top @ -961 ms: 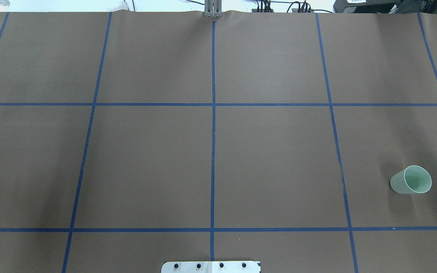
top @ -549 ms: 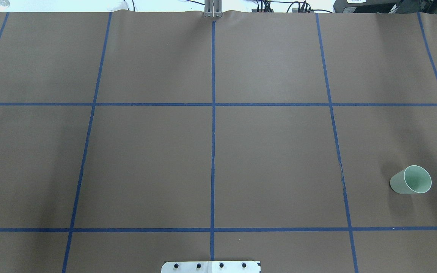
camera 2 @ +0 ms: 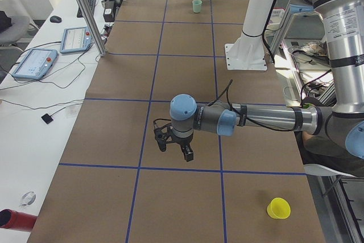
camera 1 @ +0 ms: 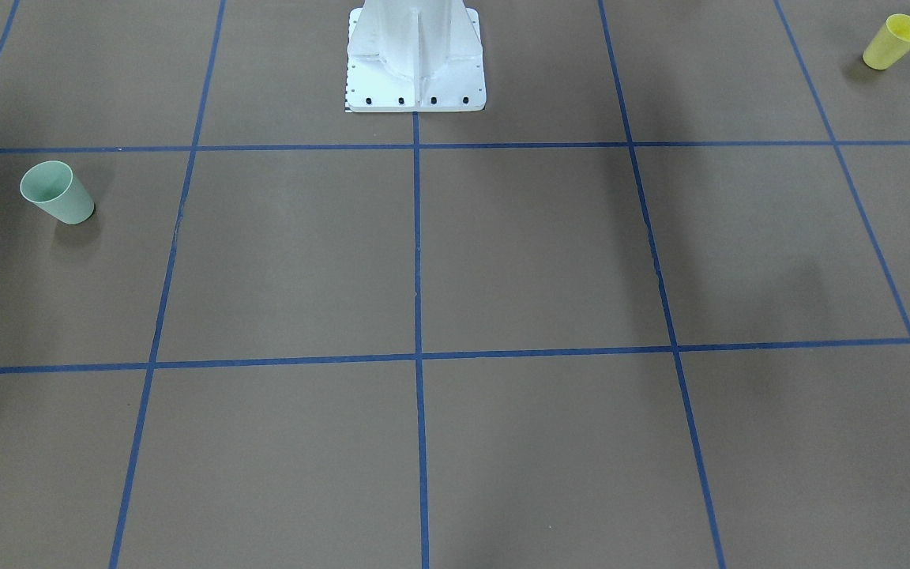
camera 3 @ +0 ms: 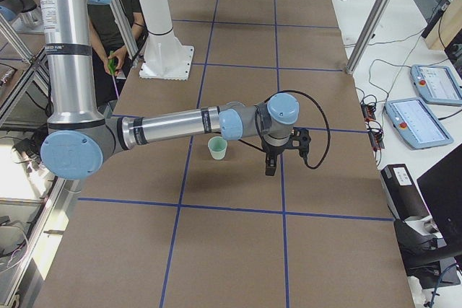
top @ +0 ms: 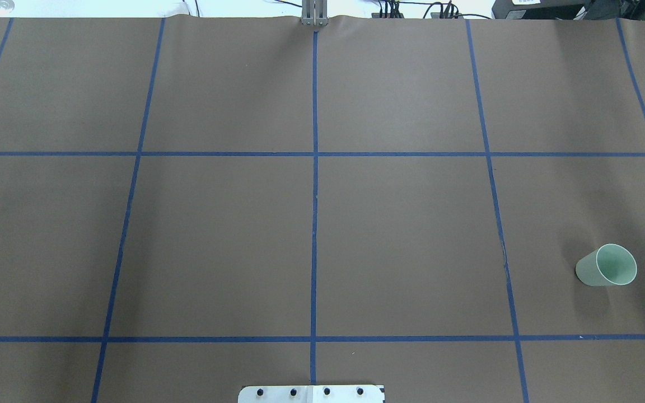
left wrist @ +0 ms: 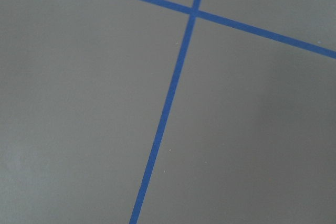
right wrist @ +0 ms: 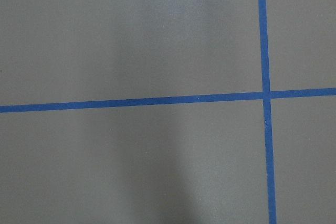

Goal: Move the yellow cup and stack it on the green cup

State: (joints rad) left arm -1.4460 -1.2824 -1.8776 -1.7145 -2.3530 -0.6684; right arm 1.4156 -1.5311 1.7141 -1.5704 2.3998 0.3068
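Left: yellow cup point(camera 1: 893, 41) upright, untouched; left gripper point(camera 2: 175, 151) hovers well apart from it, spread. Right: green cup point(top: 606, 266) unmoved; right gripper point(camera 3: 270, 169), likewise spread, has edged into the overhead view within 1 s; pickup apparently not begun.

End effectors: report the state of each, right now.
Left end effector: open; holds nothing.
Right end effector: open; holds nothing.

Left arm point(camera 2: 267, 119) and right arm point(camera 3: 173, 124): silver tubes, pale blue joint caps point(camera 2: 183, 106), black cables point(camera 3: 326, 129), black left pincer point(camera 2: 175, 149) and right pincer point(camera 3: 271, 167). White pedestal point(camera 1: 415, 55), dark screws point(camera 1: 400, 101).
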